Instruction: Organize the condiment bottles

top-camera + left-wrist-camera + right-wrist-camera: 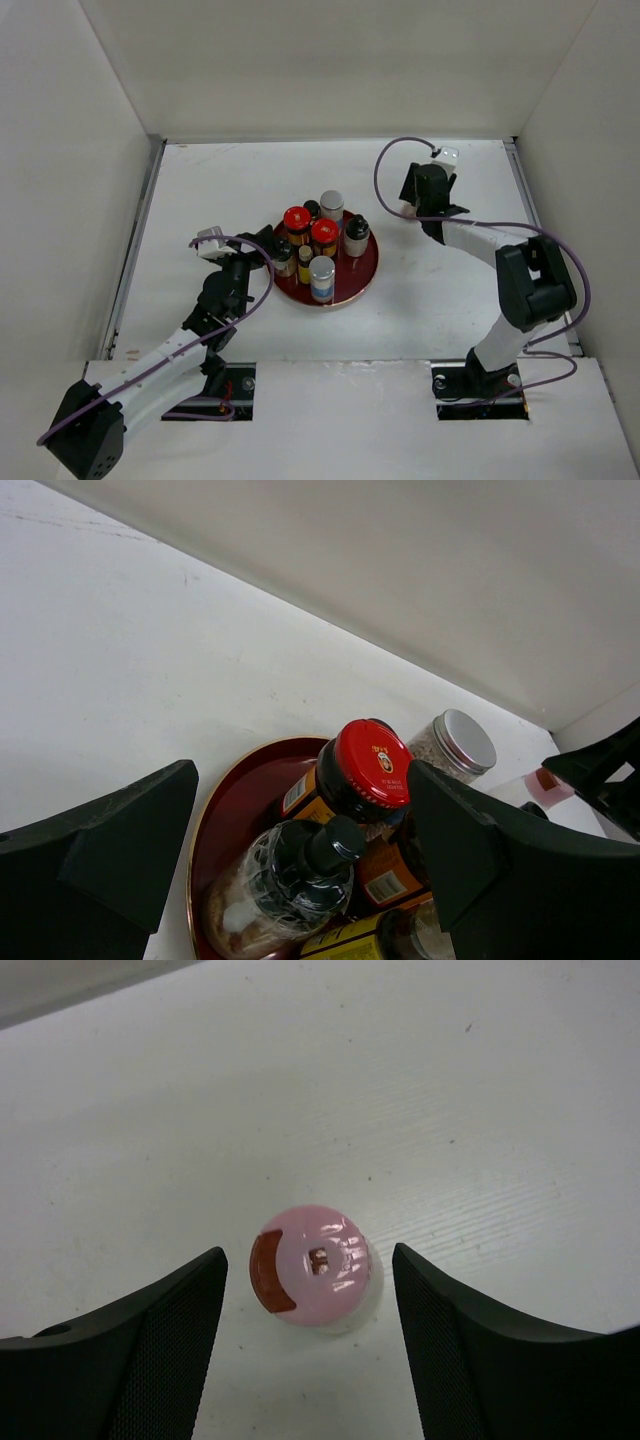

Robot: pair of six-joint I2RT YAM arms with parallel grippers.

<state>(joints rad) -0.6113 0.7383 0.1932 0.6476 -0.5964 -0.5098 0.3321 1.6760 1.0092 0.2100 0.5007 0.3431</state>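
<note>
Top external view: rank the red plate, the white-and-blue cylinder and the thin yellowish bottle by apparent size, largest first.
1. red plate, by far the largest.
2. white-and-blue cylinder.
3. thin yellowish bottle, clearly slimmer and shorter.

Bright, even light falls from overhead and washes the white table (430, 300) almost flat in the top view, with only faint, soft shadows. From my left wrist, the red lid (372, 763) carries a dull sheen, and my own fingers (120, 850) loom dark and soft-edged in the lower corners. From my right wrist, the pink cap (315, 1278) at centre frame is sharp, with pale streaks of glare.
</note>
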